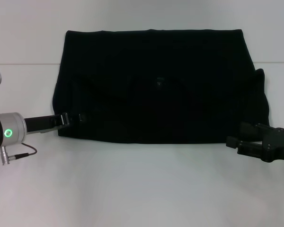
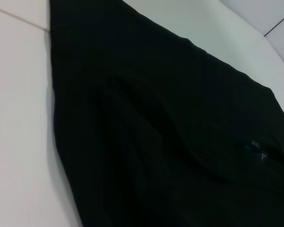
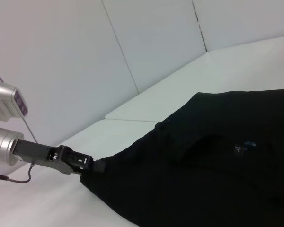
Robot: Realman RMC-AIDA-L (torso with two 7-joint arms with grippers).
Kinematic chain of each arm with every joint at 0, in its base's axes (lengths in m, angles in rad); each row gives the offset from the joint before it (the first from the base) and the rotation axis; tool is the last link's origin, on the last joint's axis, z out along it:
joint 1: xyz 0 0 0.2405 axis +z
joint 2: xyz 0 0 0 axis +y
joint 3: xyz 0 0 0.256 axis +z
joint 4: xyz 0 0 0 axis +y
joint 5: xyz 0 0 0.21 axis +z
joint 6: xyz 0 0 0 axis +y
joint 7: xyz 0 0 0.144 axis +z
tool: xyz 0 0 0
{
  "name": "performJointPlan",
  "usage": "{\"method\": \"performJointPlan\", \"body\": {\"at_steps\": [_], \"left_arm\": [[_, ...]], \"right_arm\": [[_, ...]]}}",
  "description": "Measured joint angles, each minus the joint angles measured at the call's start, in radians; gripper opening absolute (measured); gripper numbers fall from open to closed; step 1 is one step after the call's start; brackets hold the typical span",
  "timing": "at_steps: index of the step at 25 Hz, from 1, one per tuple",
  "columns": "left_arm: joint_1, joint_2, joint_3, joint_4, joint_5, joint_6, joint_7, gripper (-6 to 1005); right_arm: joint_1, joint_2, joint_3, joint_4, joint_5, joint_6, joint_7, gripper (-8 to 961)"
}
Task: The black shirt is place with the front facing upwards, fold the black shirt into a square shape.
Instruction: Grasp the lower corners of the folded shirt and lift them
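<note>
Both grippers flank the black shirt (image 1: 156, 85): left gripper (image 1: 78, 117) is closing on its corner, right gripper (image 1: 236, 137) gapes.

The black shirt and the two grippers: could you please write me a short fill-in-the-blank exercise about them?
1. The black shirt lies on a ____ table.
2. The left gripper is at the shirt's near ____ corner.
3. The right gripper rests on the table, ____ the shirt.
4. The small neck label is ____.

Missing words: white; left; beside; blue

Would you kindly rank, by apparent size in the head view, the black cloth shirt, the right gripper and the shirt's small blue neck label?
1. black cloth shirt, largest by far
2. right gripper
3. small blue neck label, smallest
</note>
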Motion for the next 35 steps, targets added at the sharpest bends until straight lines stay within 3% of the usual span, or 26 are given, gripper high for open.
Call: {"method": "performJointPlan", "body": {"at_steps": [2, 7, 12, 18, 21, 25, 30, 35], "left_arm": [[-0.001, 0.000, 0.000, 0.000, 0.000, 0.001, 0.001, 377], [-0.001, 0.004, 0.001, -0.001, 0.000, 0.004, 0.005, 163], [-0.001, 0.005, 0.001, -0.002, 0.000, 0.007, 0.005, 108], [-0.002, 0.006, 0.001, -0.002, 0.000, 0.011, 0.003, 41], [-0.002, 0.006, 0.001, 0.000, 0.000, 0.019, 0.003, 41], [-0.003, 0.006, -0.001, 0.000, 0.000, 0.022, 0.004, 41], [-0.003, 0.006, -0.003, 0.000, 0.000, 0.027, 0.003, 41], [-0.004, 0.006, 0.000, -0.001, 0.000, 0.028, 0.002, 41]], "right_arm": [[0.000, 0.000, 0.002, -0.001, 0.000, -0.001, 0.001, 874], [0.000, -0.004, 0.004, -0.002, 0.000, -0.003, 0.020, 872], [0.005, -0.036, -0.005, -0.053, -0.009, -0.004, 0.189, 870], [0.032, -0.084, -0.018, -0.301, -0.139, -0.016, 0.645, 868], [0.080, -0.103, -0.029, -0.415, -0.294, -0.029, 0.882, 866], [0.163, -0.098, -0.033, -0.450, -0.470, -0.024, 1.039, 858], [0.252, -0.090, -0.070, -0.309, -0.569, 0.050, 1.080, 843], [0.276, -0.091, -0.109, -0.231, -0.584, 0.131, 1.082, 829]]}}
